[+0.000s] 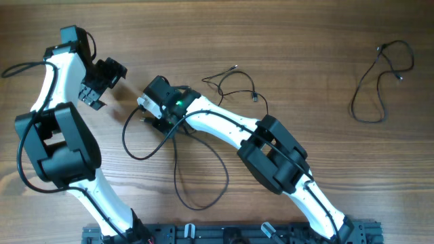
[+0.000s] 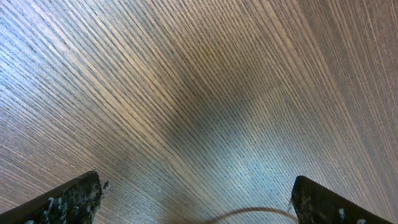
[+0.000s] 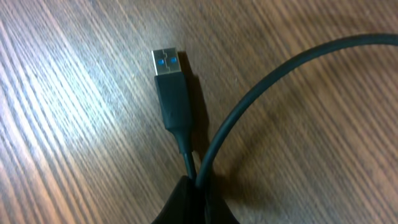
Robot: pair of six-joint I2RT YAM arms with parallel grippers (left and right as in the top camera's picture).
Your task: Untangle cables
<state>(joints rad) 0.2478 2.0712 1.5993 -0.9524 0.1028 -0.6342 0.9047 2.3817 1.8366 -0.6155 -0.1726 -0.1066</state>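
Observation:
Thin black cables lie in loose loops [image 1: 178, 177] on the wooden table below the middle, with a smaller tangle [image 1: 236, 73] above my right arm. My right gripper [image 1: 144, 114] is shut on a cable [image 3: 186, 146] just behind its USB plug [image 3: 169, 73], whose blue insert faces up. A second strand [image 3: 249, 102] curves off to the right out of the same closed jaws [image 3: 198, 190]. My left gripper [image 1: 107, 83] hovers to the upper left, open [image 2: 196, 202], with bare wood between its fingers [image 2: 68, 199]. A thin blurred arc [image 2: 255, 213] crosses low between them.
A separate thin black cable [image 1: 353, 105] lies looped at the far right of the table. The arms' bases and a black rail [image 1: 230, 234] run along the front edge. My right arm [image 1: 271, 152] stretches diagonally across the middle.

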